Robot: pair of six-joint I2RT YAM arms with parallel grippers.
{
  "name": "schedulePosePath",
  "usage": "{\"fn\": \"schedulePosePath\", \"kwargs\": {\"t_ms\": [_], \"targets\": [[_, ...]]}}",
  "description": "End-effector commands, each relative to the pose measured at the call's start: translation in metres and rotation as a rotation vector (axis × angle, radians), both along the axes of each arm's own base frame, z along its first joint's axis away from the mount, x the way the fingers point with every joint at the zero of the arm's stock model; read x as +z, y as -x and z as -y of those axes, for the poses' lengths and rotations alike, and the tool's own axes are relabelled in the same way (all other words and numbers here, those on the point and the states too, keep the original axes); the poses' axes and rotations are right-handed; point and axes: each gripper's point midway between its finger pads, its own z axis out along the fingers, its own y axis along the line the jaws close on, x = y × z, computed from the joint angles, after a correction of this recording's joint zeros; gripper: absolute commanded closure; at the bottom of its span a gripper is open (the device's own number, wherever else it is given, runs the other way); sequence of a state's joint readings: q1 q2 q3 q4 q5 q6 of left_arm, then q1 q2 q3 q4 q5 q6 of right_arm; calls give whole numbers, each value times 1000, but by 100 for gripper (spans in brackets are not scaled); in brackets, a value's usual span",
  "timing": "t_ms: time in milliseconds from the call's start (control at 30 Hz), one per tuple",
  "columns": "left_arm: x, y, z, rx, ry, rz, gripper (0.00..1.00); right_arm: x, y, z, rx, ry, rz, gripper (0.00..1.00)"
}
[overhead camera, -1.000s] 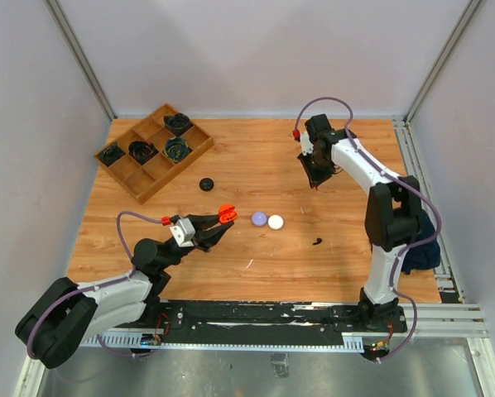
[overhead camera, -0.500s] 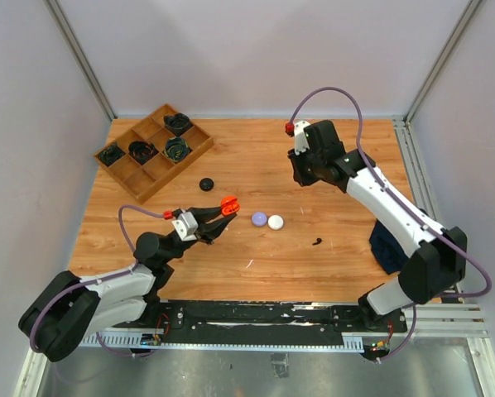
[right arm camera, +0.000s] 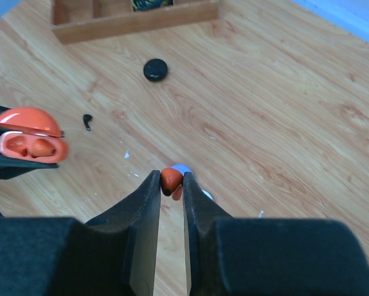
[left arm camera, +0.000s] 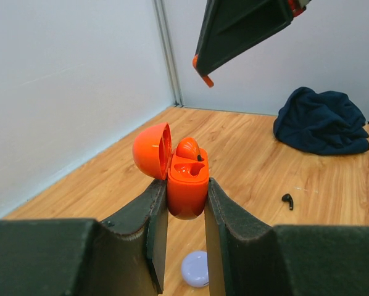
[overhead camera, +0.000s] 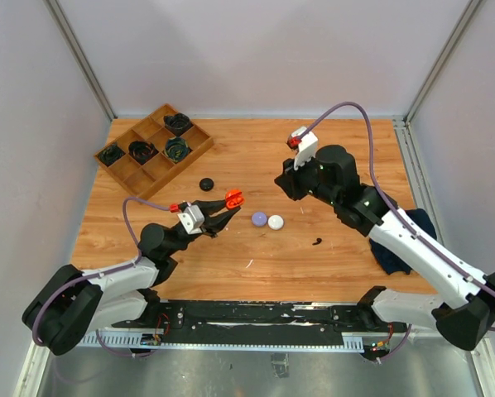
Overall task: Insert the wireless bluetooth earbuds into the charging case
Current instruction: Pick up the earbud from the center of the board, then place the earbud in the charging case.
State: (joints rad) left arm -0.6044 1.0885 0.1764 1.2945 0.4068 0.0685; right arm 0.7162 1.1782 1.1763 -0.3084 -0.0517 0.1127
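Right gripper (right arm camera: 171,185) advanced, pinching tiny orange earbud (right arm camera: 170,178).

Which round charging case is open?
The orange round plastic case in the left gripper, lid hinged back; the black case, purple case and white case lie shut.

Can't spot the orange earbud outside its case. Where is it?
In the right wrist view, the orange earbud is pinched in the right pincer, right of the open orange case in the left pincer.
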Motion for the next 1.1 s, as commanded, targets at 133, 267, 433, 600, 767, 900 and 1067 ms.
{"fn": "schedulePosePath", "kwargs": {"t_ms": [133, 267, 433, 600, 767, 900, 1067], "targets": [[20, -2, 5, -10, 30, 51, 97, 40, 27, -31, 94, -195, 100, 87], [22, -2, 5, -13, 40, 44, 99, 48, 39, -45, 139, -253, 145, 87], [26, 0, 6, -28, 57, 40, 100, 55, 54, -65, 202, -301, 197, 89], [28, 1, 7, -40, 70, 36, 100, 55, 64, -79, 243, -332, 221, 88], [31, 3, 8, -53, 81, 35, 100, 47, 68, -90, 262, -323, 208, 87], [33, 4, 7, -56, 94, 36, 100, 43, 70, -95, 269, -335, 203, 87], [34, 6, 8, -66, 101, 36, 100, 37, 71, -102, 281, -338, 182, 87]]}}
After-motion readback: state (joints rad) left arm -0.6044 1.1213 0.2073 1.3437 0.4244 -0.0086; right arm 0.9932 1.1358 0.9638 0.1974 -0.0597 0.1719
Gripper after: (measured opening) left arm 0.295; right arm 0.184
